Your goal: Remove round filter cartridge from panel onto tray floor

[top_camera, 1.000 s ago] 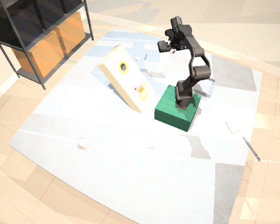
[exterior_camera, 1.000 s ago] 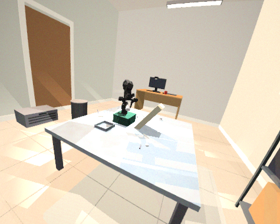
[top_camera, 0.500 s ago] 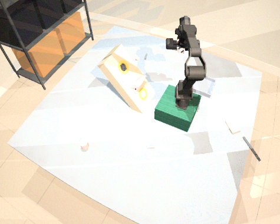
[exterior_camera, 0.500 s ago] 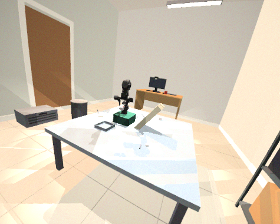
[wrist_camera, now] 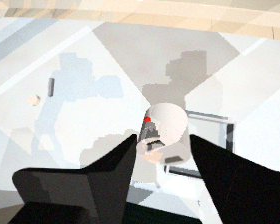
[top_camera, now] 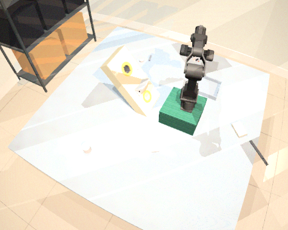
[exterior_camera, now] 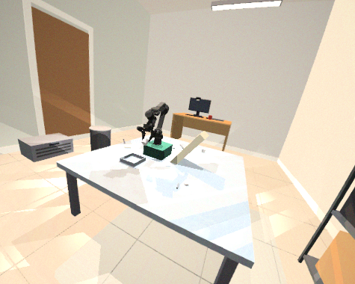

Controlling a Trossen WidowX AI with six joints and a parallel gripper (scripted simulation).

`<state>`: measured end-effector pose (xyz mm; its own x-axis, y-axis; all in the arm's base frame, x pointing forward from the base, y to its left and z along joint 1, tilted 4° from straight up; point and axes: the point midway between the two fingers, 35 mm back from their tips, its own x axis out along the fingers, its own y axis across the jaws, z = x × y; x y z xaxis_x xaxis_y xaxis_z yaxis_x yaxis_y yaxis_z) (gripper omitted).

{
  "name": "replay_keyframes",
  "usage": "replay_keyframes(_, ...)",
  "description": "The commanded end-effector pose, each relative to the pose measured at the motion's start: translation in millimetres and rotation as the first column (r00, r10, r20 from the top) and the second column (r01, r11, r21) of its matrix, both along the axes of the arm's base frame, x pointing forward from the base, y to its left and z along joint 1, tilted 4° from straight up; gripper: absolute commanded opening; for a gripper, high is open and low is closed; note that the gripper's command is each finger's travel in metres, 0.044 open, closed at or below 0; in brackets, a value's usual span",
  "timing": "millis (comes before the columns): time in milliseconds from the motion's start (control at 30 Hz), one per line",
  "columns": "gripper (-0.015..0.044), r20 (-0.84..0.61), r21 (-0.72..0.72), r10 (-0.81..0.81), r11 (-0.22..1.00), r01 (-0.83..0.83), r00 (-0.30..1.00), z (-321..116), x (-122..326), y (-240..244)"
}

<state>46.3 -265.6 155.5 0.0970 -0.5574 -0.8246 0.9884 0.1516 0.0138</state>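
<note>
The whitish round cartridge (wrist_camera: pixel 172 120) (exterior_camera: pixel 145 142) is out of the panel, with two dark slots showing on its near end in the wrist view. My gripper (wrist_camera: pixel 162 138) is shut on it, one finger at each side, and holds it above the table. The tray (top_camera: pixel 219 90) (exterior_camera: pixel 126 163) (wrist_camera: pixel 230 137) is a low square frame beside the green base; in the wrist view the cartridge hides part of its left side. The slanted service panel (top_camera: pixel 116 62) (exterior_camera: pixel 190 148) has a yellow ring around a dark opening and a second yellow ring lower down.
The green base block (top_camera: pixel 175 121) (exterior_camera: pixel 152 150) under the arm stands between panel and tray. A small cylinder (top_camera: pixel 87 148), a pale flat block (top_camera: pixel 239 129) and a dark rod (top_camera: pixel 258 152) lie farther off. A short grey piece (top_camera: pixel 150 57) (wrist_camera: pixel 51 87) lies beyond the panel.
</note>
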Motion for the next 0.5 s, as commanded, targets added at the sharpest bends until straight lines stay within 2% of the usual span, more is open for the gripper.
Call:
replay_keyframes(0,0.0,0.007,0.0,-0.057,0.998,0.057,0.998,-13.5,-14.9,-4.4)
replay_keyframes(467,0.0,0.02,0.008,-0.283,0.959,0.283,0.959,-67.5,-78.1,-3.9)
